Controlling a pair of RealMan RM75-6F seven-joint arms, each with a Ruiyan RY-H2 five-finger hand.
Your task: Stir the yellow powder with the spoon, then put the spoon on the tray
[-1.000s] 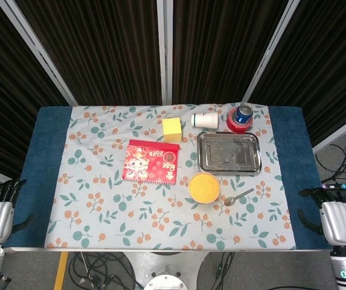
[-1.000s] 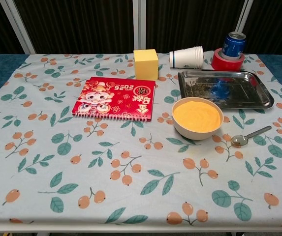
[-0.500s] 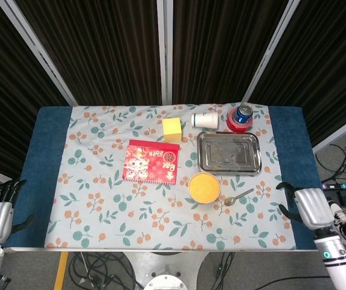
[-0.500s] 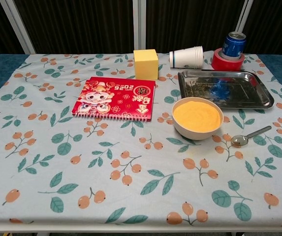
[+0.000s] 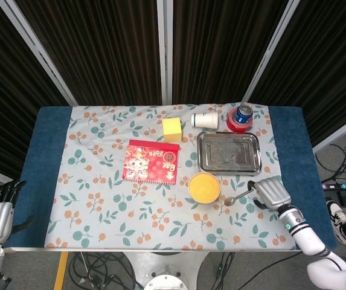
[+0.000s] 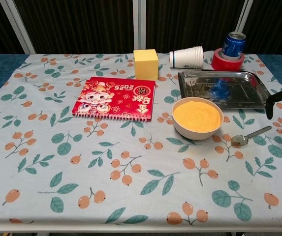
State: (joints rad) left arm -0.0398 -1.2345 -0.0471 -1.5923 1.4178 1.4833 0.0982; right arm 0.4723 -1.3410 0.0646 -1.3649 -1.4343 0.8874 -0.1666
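Spoon point(image 6: 249, 136) beside powder bowl point(image 6: 197, 117); red booklet point(image 6: 115, 98) reads 2026

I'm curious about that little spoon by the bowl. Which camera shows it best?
The chest view: the spoon lies close and large, bowl and handle both plain. The head view shows it small, with the right hand near its handle.
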